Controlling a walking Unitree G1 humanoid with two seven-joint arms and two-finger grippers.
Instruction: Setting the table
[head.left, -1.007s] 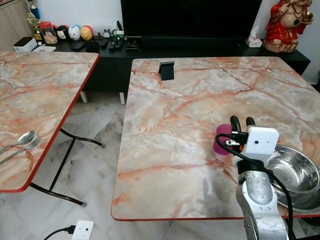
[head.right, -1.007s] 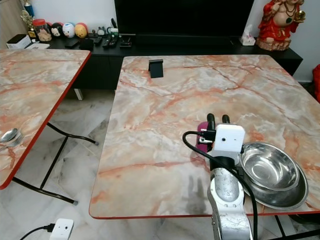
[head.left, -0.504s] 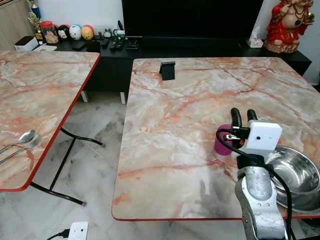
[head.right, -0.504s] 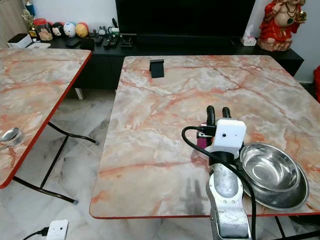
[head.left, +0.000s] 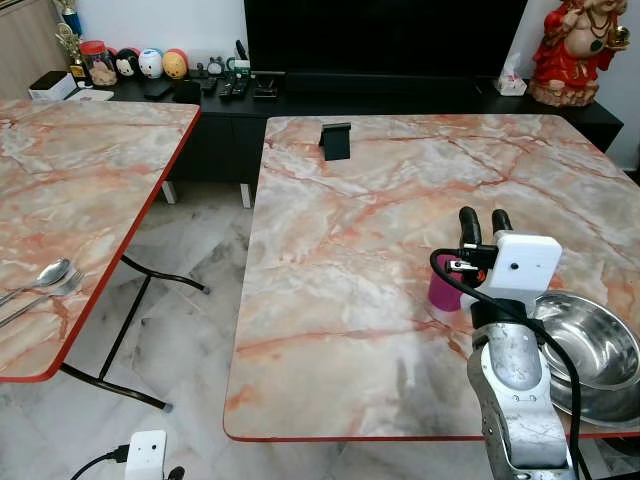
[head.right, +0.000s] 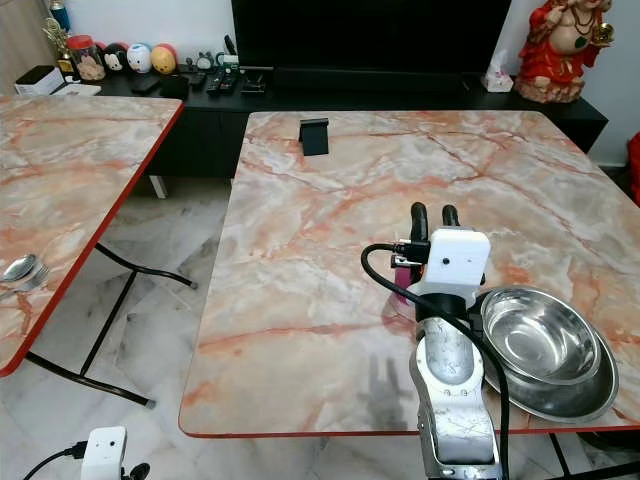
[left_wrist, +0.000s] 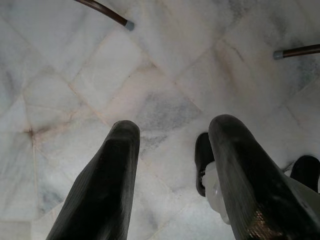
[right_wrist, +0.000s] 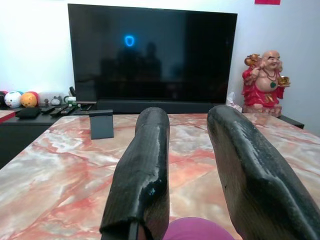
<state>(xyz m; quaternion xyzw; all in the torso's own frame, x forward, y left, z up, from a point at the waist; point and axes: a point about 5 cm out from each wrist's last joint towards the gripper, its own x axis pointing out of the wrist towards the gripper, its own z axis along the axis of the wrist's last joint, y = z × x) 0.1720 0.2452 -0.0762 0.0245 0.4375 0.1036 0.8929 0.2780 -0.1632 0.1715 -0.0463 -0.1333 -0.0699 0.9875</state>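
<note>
On the marble bench (head.left: 350, 250) in front of us, everything we are working with sits near its right front corner. Beyond the bench stands a black TV (right_wrist: 150, 55), with a red statue (head.left: 580, 50) to the right of it. A second marble bench (head.left: 70, 190) stands to the left, with a spoon (head.left: 40, 278) and a fork (head.left: 50, 298) near its front edge. Stacked steel bowls (head.right: 545, 350) rest at the right front of our bench. Our right tool (right_wrist: 185, 165) hovers just above the pink cup (head.left: 443, 287), which stands upright on the bench just left of the bowls; its fingers (right_wrist: 145, 170) are spread apart and grip nothing. A small black stand (head.left: 334, 140) sits at the far side of the bench. Our left tool (left_wrist: 172, 165) hangs over the tiled floor (left_wrist: 150, 75), fingers parted and empty
</note>
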